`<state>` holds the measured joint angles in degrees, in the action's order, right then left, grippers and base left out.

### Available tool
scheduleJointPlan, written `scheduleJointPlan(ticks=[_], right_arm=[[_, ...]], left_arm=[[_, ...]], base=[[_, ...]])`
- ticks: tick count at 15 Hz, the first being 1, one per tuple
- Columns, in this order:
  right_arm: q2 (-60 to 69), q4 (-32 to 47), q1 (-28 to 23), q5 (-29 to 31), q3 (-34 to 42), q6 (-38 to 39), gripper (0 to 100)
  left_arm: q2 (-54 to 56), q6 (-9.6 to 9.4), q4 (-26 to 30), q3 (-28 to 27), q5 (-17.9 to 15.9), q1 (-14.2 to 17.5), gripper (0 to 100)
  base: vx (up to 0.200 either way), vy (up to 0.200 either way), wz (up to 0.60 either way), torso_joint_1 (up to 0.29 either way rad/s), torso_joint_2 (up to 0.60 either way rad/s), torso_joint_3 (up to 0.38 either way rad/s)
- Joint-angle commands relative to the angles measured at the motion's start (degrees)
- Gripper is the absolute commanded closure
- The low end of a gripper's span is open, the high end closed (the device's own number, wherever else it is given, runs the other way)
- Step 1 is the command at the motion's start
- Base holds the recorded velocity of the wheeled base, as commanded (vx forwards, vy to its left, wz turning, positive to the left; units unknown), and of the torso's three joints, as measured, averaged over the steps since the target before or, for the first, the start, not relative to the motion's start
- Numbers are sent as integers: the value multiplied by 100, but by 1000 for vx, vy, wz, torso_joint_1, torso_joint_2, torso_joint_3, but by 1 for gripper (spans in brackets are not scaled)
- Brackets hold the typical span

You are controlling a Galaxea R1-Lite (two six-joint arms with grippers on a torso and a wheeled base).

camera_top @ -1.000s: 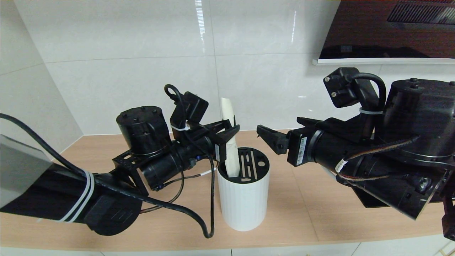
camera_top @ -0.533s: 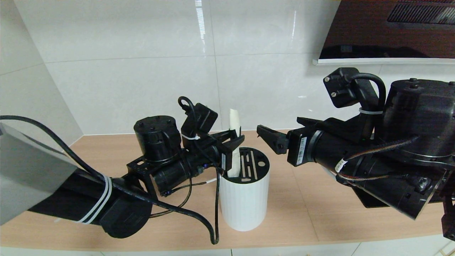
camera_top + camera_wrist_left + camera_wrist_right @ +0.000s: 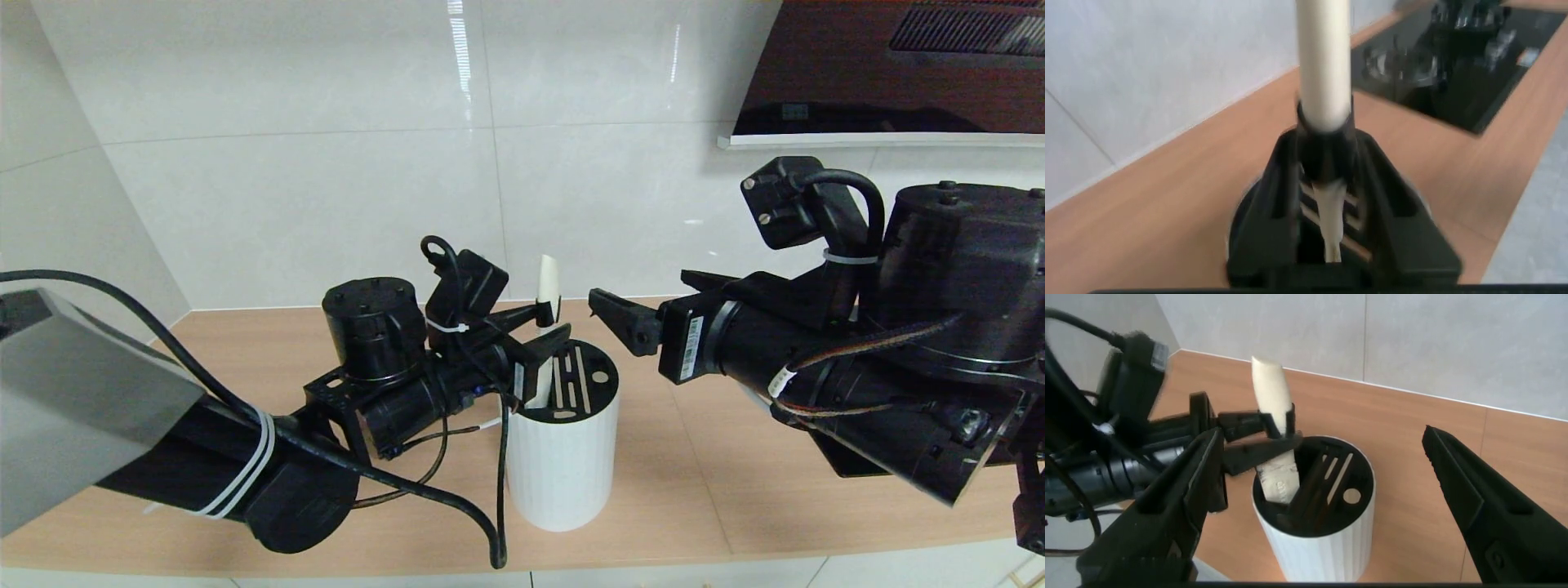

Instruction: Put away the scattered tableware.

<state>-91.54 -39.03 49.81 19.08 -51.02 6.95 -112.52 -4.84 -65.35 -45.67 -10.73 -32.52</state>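
The left arm extends low from the front left corner of the worktop toward its middle, wrist level. The left gripper has its fingers clamped on a cream utensil handle. The right arm extends from the right edge, wrist level. The right gripper points toward the left one, jaws spread wide.

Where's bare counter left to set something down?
Bare counter between white holder and cooktop, and far left by the wall. Crowded over the holder: left tool clamps the cream handle, right tool open beside.
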Motion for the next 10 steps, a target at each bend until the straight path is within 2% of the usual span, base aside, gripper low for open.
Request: scheduleJointPlan(ticks=[1, 10], right_arm=[[-22, -8, 2, -1, 4, -1, 0], [-31, -8, 2, -1, 4, -1, 0]], left_arm=[[28, 1, -100, -4, 18, 0, 0], [661, 53, -118, 75, 106, -96, 0]], base=[[0, 0, 0, 0, 0, 0], [0, 0, 0, 0, 0, 0]])
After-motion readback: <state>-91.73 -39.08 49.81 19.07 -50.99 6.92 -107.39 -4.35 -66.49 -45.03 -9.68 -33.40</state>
